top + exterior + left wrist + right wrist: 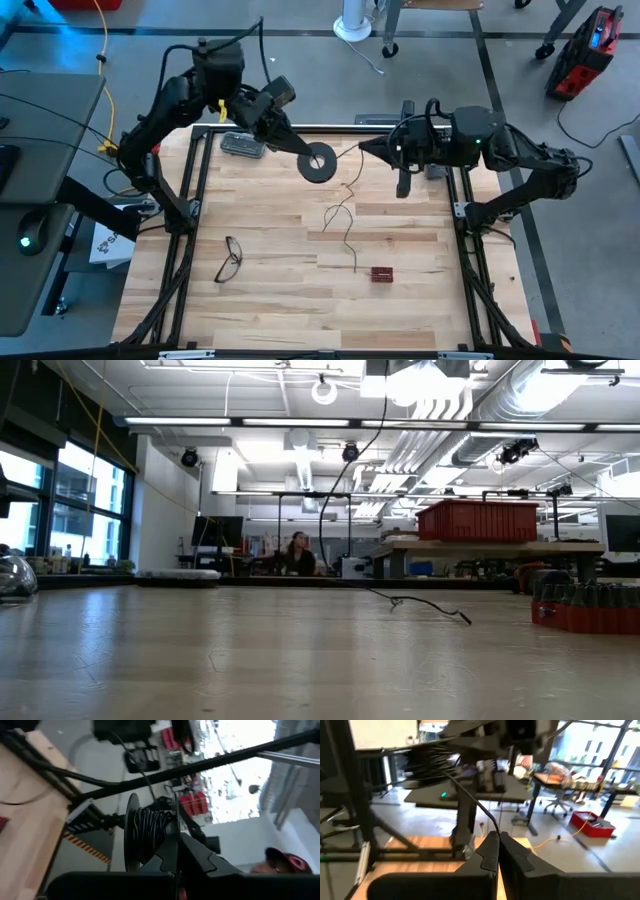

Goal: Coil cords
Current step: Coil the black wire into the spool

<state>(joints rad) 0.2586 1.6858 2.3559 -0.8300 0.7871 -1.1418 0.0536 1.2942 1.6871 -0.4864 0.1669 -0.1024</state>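
I count two arms, each ending in one gripper: left gripper (pixel 300 150), upper centre of the high view, and right gripper (pixel 366 146), just right of it. One round black reel (pixel 319 162). One thin dark wire (pixel 345 218), mid-frame. One pair of eyeglasses (pixel 230 259), lower left. One small red block (pixel 382 274), lower centre. One grey device (pixel 242 145), upper left. One wooden table (pixel 270 300). One person (pixel 298 554), low view, centre.
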